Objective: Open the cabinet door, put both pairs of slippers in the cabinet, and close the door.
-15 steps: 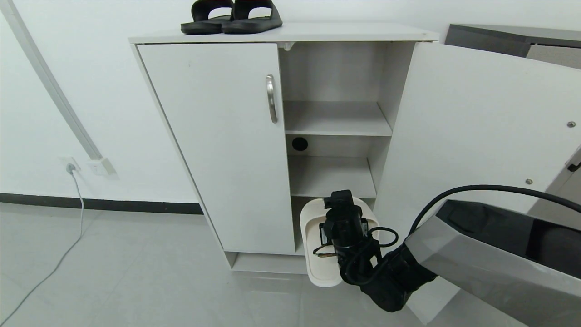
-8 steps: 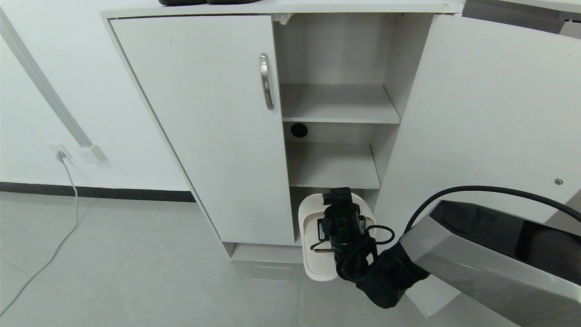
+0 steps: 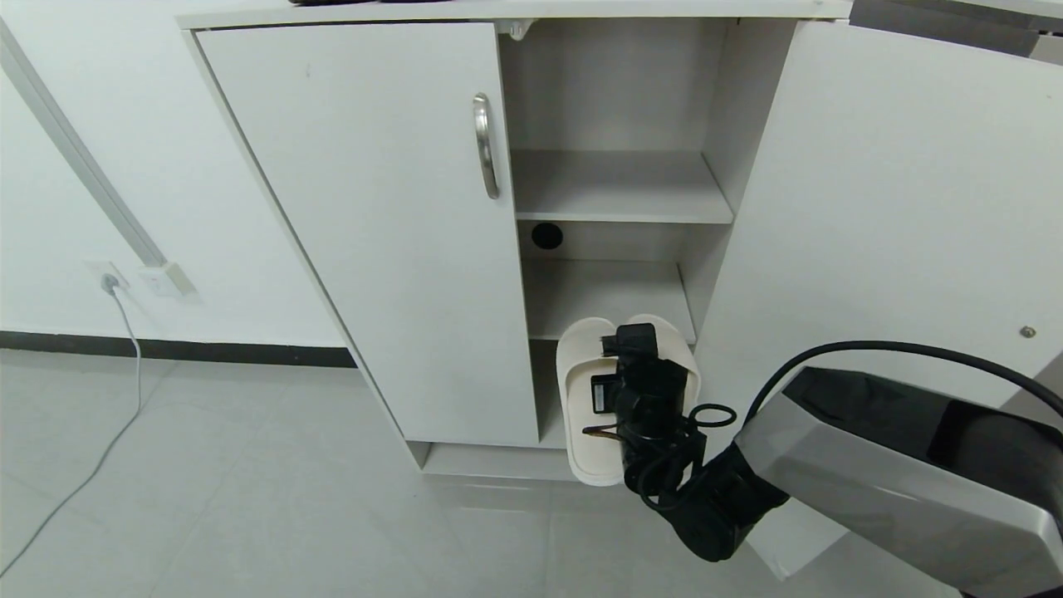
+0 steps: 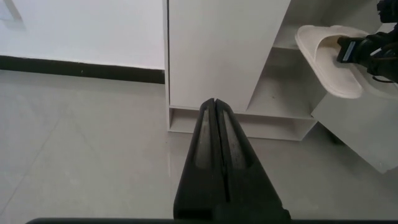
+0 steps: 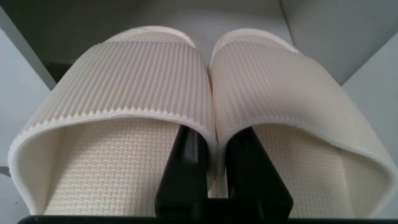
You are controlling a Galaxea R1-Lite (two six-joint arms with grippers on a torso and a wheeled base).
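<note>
Cream slippers (image 3: 583, 399) — straps clamped in your right gripper (image 5: 214, 165) — sit higher than before, toes at the lower shelf (image 3: 606, 291) edge, open door (image 3: 872, 208) just beside; left gripper (image 4: 215, 124) closed.

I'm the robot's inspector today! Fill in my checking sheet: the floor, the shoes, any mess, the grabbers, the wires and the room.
Surface: grey tiled floor.
Job's things: cabinet with right door open and left door shut; white slippers held side by side at the lower opening, not yet set down.
Clutter: nothing seen.
End effectors: right end effector shut on the white slippers; left end effector shut, holding nothing, over the floor.
Cables: grey cord runs from wall socket down across the floor.
Surroundings: white wall, black skirting.
</note>
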